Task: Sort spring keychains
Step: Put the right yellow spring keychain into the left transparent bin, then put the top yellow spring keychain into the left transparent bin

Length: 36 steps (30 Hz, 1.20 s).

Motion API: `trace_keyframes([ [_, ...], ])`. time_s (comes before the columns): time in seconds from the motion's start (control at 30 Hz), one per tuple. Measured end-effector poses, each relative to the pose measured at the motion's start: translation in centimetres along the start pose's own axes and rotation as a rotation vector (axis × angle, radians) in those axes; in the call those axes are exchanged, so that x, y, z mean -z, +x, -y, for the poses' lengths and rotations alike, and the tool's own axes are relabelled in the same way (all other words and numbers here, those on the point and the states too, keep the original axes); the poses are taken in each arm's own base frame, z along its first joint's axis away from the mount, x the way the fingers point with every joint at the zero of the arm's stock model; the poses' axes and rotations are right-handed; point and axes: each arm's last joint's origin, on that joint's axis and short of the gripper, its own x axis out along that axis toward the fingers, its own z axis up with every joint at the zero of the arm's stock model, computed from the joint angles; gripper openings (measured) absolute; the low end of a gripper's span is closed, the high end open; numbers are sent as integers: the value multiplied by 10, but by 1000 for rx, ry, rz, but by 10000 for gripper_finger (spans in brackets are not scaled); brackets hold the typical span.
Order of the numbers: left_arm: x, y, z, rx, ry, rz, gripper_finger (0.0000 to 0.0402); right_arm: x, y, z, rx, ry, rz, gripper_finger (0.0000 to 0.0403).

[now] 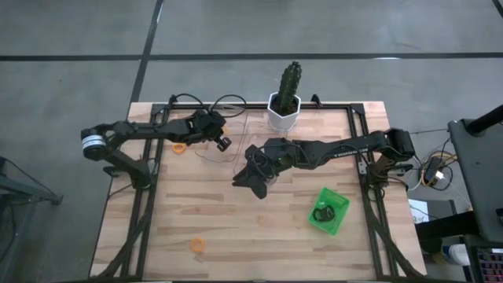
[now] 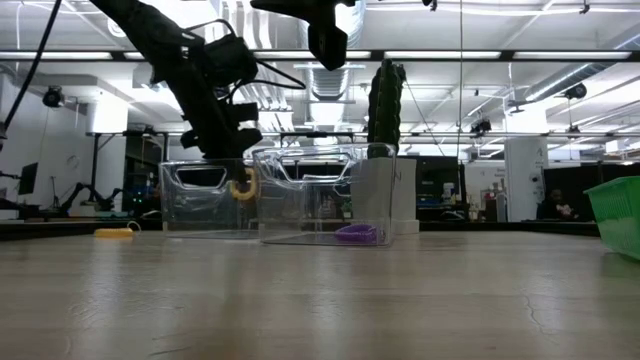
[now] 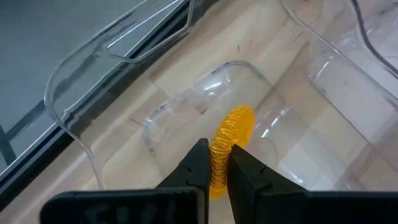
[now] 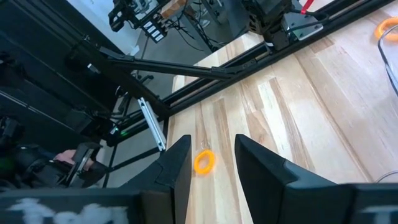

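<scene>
An orange coiled spring keychain (image 1: pixel 179 147) hangs over the far-left clear plastic tray (image 1: pixel 206 145). Level view: it dangles inside the tray wall, ready to drop. Left gripper (image 3: pixel 217 163) pinches it. Right gripper (image 4: pixel 210 155), part-open and empty, frames another orange spring keychain (image 4: pixel 204 161) on the wooden surface (image 4: pixel 323 106).

Orange keychain (image 3: pixel 231 146) pinched over tray; purple (image 2: pixel 356 233) inside; orange (image 1: pixel 197 245) loose.

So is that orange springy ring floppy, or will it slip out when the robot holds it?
Probably bendy: the orange spring keychain is a coil, and it curves where the left gripper pinches it over the clear tray. It looks light, hanging from a narrow pinch. Its ridges likely help the fingers hold, so slipping seems unlikely.
</scene>
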Motion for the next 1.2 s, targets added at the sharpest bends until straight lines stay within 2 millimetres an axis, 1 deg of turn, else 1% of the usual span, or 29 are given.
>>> trace_keyframes([
  [0.1, 0, 0, 0, 0, 0, 0, 56, 0, 0, 0, 0, 1, 0, 120],
  [0.27, 0, 0, 0, 0, 0, 0, 117, 0, 0, 0, 0, 1, 0, 125],
  [0.37, 0, 0, 0, 0, 9, 0, 147, 0, 0, 0, 0, 3, 0, 125],
  [0.47, 0, 0, 0, -1, 29, 0, 161, 0, 0, 0, -1, 3, -1, 121],
  [0.57, 0, -5, -2, -7, 40, -26, 162, 0, 0, 0, -1, 3, -1, 117],
  [0.73, -6, -27, -10, -10, 48, -45, 162, 0, 0, 0, -1, -3, -1, 114],
  [0.87, -5, -51, -20, -10, 31, -46, 163, 0, 0, 0, 0, -3, -2, 117],
  [0.93, -1, -63, -25, -11, 9, -48, 163, 0, 0, 0, 0, -4, -3, 120],
  [1.07, 13, -86, -37, -19, -26, -85, 163, 0, 0, 0, 2, -7, -5, 125],
  [1.2, 28, -103, -47, -28, -98, -108, 163, 1, 0, 1, 6, -10, -9, 128],
])
